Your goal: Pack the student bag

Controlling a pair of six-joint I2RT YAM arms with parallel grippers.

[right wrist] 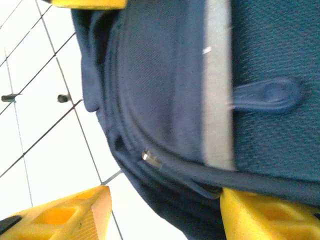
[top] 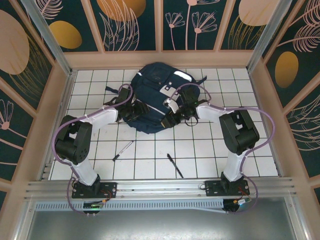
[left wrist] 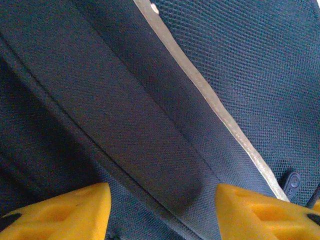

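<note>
The student bag (top: 155,92), navy with pale stripes, lies at the table's middle back. My left gripper (top: 134,112) rests on its near-left side and my right gripper (top: 175,114) on its near-right edge. In the left wrist view the gripper (left wrist: 162,210) is open, its yellow fingers (left wrist: 65,210) wide apart over the bag's dark mesh fabric (left wrist: 150,125) and a pale stripe (left wrist: 220,110). In the right wrist view the gripper (right wrist: 165,210) is open astride the bag's rounded edge (right wrist: 165,170). One fingertip (right wrist: 260,212) touches the fabric, close to a metal zip piece (right wrist: 150,158).
Two pens lie on the white gridded table in front of the bag: a silver-and-black one (top: 123,149) at the near left and a black one (top: 175,165) near the middle. Patterned walls with a wooden frame (top: 160,59) enclose the table.
</note>
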